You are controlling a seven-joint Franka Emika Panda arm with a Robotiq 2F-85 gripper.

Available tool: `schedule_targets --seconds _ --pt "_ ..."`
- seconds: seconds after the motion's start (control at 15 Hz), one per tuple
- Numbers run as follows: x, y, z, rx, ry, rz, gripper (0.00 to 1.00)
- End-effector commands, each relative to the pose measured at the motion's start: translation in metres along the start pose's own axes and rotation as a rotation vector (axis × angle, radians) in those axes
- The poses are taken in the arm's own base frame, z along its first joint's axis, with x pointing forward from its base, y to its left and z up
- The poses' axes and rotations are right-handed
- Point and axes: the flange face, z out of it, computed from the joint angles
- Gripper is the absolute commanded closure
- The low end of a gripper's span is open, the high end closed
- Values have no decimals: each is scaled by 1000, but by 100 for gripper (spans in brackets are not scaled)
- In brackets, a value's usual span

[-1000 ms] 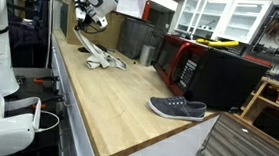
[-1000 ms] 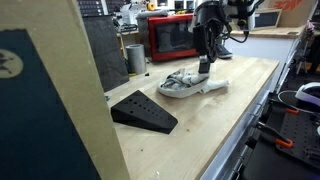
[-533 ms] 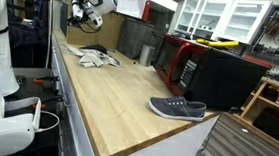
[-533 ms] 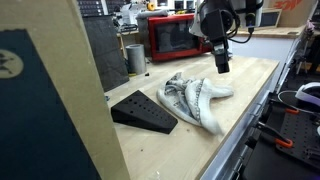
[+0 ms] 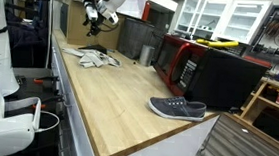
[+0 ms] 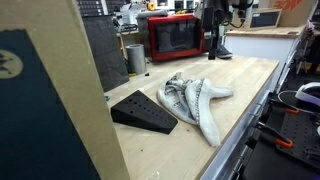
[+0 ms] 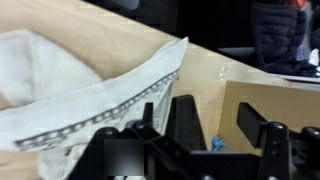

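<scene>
A crumpled white cloth with grey patterned edging (image 5: 93,55) (image 6: 195,98) lies on the wooden table (image 5: 128,97) (image 6: 245,90). My gripper (image 5: 96,22) (image 6: 214,45) hangs above and a little beyond the cloth, apart from it. In the wrist view the gripper (image 7: 220,125) is open, with the black wedge, bare table and part of a cardboard box between its two dark fingers (image 7: 185,120). There the cloth (image 7: 70,90) spreads out to the left, outside the jaws.
A dark shoe (image 5: 177,109) lies near the table's end. A red microwave (image 5: 176,61) (image 6: 175,38), a black box (image 5: 225,80) and a metal cup (image 5: 146,55) (image 6: 135,58) line the wall side. A black wedge (image 6: 143,111) sits beside the cloth.
The gripper, shut on the lifted cloth a second ago, has opened. The cloth dropped onto the table and spread out. The gripper rose and moved away from it.
</scene>
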Motion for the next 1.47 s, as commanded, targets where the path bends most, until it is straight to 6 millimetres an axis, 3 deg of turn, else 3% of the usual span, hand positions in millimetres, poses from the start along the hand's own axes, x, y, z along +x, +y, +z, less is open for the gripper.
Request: schedule_targets --seconds 0.0,0.27,0.6,1.13,1.4 --pt "22 40 -26 -174 90 -34 0" --pt "51 84 -33 -345 167 -37 0" --pt "89 116 -21 -498 163 -102 0" --pt "136 127 -10 -625 75 -264 0" --pt "153 128 8 -621 34 -315 0"
